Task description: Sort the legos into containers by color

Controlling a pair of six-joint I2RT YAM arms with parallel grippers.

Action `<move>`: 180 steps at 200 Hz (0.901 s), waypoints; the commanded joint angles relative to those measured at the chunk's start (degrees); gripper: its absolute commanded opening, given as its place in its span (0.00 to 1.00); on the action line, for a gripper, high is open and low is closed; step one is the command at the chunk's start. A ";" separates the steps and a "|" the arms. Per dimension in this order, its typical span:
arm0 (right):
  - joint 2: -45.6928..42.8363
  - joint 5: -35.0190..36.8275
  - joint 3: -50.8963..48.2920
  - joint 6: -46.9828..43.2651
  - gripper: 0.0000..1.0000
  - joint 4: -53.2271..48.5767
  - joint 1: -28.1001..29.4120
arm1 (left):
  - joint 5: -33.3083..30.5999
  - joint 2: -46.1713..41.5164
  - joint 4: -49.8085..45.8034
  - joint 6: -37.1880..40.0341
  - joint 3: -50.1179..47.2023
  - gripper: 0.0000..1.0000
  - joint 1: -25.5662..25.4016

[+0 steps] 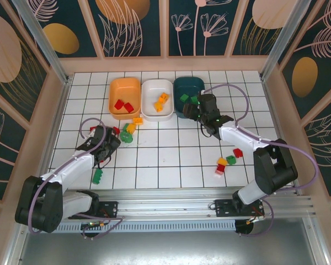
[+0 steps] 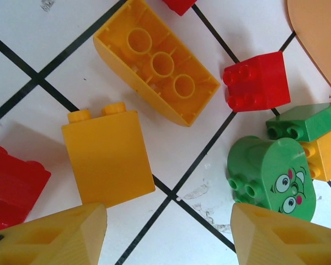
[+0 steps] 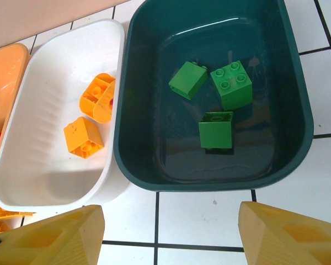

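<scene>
Tiled table [image 1: 171,160] beneath, left fingers [image 2: 55,237] and right fingers [image 3: 49,237] gape apart (both empty).

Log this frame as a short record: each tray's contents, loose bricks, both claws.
orange tray: two red bricks
white tray: two yellow-orange bricks
teal tray: three green bricks
loose bricks: red, yellow and green, unsorted beneath the left claw
left claw: open, empty
right claw: open, empty, at the teal tray's near edge
</scene>
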 commanded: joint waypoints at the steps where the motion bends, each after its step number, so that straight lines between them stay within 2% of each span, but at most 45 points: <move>1: -2.16 0.39 -1.23 0.99 0.66 0.78 -0.09 | -1.19 0.35 -2.39 1.28 -0.13 0.62 0.48; 41: -2.29 0.12 -1.66 1.17 0.66 1.11 -0.12 | 4.49 -1.04 1.08 6.58 1.43 0.64 0.55; 82: -2.76 0.09 -1.95 1.08 0.66 0.98 -0.15 | 3.99 -3.87 -2.96 9.81 5.64 0.66 0.51; 121: -2.72 0.02 -2.50 1.08 0.66 1.32 -0.11 | 3.39 -3.12 -6.43 8.41 5.73 0.65 0.50; 152: -2.82 -0.15 -2.64 0.99 0.66 1.27 -0.10 | 6.06 -0.62 -4.17 6.66 2.53 0.64 0.44; 180: -2.91 0.01 -2.59 0.73 0.67 1.22 -0.17 | 5.13 0.92 -2.96 5.99 1.14 0.64 0.59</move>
